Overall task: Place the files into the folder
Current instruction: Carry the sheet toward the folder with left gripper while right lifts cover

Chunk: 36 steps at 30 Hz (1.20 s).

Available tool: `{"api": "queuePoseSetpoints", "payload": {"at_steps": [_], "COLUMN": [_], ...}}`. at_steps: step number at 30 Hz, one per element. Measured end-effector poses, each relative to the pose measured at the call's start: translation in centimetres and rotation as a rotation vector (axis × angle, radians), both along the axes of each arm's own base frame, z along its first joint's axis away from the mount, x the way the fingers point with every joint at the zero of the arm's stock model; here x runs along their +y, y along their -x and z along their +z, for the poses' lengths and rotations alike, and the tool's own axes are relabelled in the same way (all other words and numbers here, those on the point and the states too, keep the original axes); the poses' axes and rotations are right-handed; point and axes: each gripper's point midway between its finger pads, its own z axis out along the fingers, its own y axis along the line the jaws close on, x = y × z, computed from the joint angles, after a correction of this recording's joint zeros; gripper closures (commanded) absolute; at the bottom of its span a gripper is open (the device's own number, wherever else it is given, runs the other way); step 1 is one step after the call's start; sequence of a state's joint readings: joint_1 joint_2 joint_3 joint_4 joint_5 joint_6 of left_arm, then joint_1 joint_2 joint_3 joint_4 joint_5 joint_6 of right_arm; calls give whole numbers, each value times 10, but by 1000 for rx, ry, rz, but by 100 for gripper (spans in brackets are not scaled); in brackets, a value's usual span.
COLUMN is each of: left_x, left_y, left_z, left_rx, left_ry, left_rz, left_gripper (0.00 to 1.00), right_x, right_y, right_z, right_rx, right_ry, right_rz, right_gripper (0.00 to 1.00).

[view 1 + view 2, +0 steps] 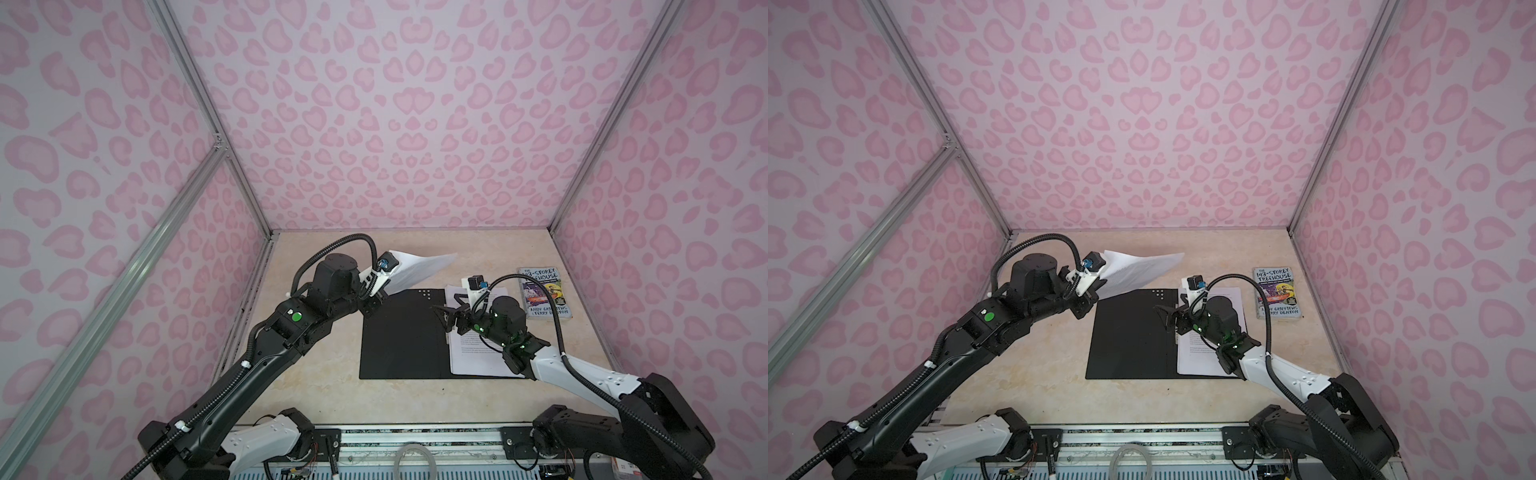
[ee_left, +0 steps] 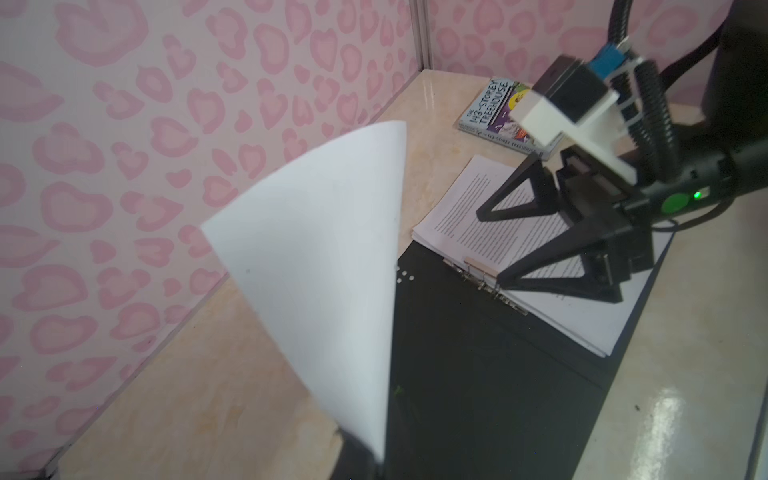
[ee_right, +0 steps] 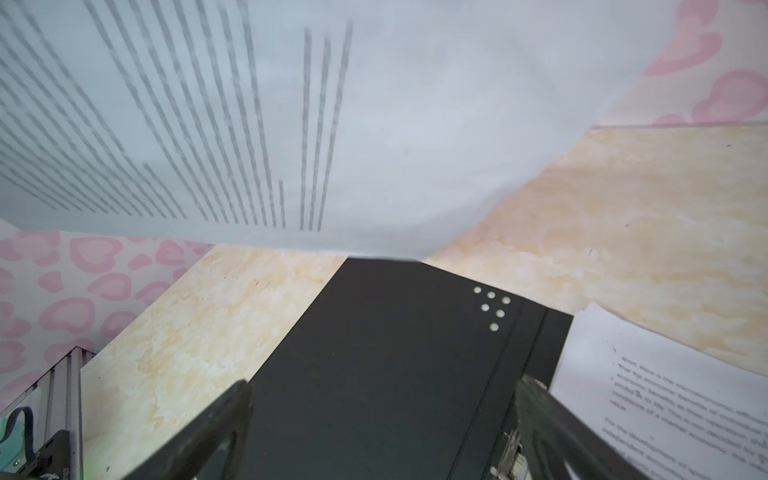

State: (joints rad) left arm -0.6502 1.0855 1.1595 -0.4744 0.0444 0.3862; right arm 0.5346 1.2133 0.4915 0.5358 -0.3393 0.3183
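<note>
While the folder (image 1: 403,336) lies open on the surface (image 1: 316,374), black inside up, a single printed sheet (image 1: 419,268) is held aloft over its far left corner by the left end effector (image 1: 382,296), whose jaws are pressed together on one corner of the paper. The sheet is seen curling away from the pinch in both top views. On the folder's right half a stack of sheets (image 1: 469,357) is already laid, its inner edge just beside the metal clip (image 2: 484,282) at the spine. Above that edge the right end effector (image 1: 444,318) is poised with its jaws spread wide and nothing between them.

The step in hand is judged to be the carrying of one more sheet to the stack. The next move is judged to call for the sheet to be swung rightward across the folder, lowered flat and squared with the stack. The right end effector would have to be either cleared from the path or used to steady the limp paper.

Dense lines of print are seen on the held sheet in the right wrist view, too blurred to be read. Six small pale dots (image 3: 492,307) are marked on the folder's inside. The stack's text cannot be made out with confidence. On a paperback (image 1: 544,295) beside the folder's far right corner, "143-STOREY TREEHOUSE" is read, with the names Andy Griffiths and Terry Denton below.
</note>
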Motion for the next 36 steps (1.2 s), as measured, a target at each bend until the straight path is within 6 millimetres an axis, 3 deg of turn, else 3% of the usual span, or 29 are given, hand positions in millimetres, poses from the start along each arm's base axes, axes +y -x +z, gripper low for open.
{"api": "queuePoseSetpoints", "payload": {"at_steps": [5, 9, 11, 14, 17, 23, 29, 36], "left_x": [16, 27, 31, 34, 33, 34, 34, 30], "left_y": [1, 3, 6, 8, 7, 11, 18, 22], "left_z": [-12, -9, -11, -15, -14, -16, -12, -9], "left_rx": [-79, -150, -173, -202, -217, -238, -266, -282], "left_ry": [-82, -105, -118, -137, -143, -159, -150, -138], "left_rz": [22, 44, 44, 38, 32, 11, -22, -55], "left_gripper": [97, 97, 96, 96, 97, 96, 97, 96], "right_x": [8, 14, 21, 45, 59, 65, 62, 59], "right_y": [-12, -11, -7, 17, 28, 6, -9, -32], "right_z": [50, 62, 69, 82, 85, 103, 100, 100], "right_rx": [-102, -130, -166, -311, -423, -523, -557, -560], "right_ry": [5, 38, 65, 142, 242, 407, 565, 662], "right_rz": [12, 44, 74, 180, 242, 225, 220, 249], "right_gripper": [2, 2, 1, 1, 1, 3, 7, 22]}}
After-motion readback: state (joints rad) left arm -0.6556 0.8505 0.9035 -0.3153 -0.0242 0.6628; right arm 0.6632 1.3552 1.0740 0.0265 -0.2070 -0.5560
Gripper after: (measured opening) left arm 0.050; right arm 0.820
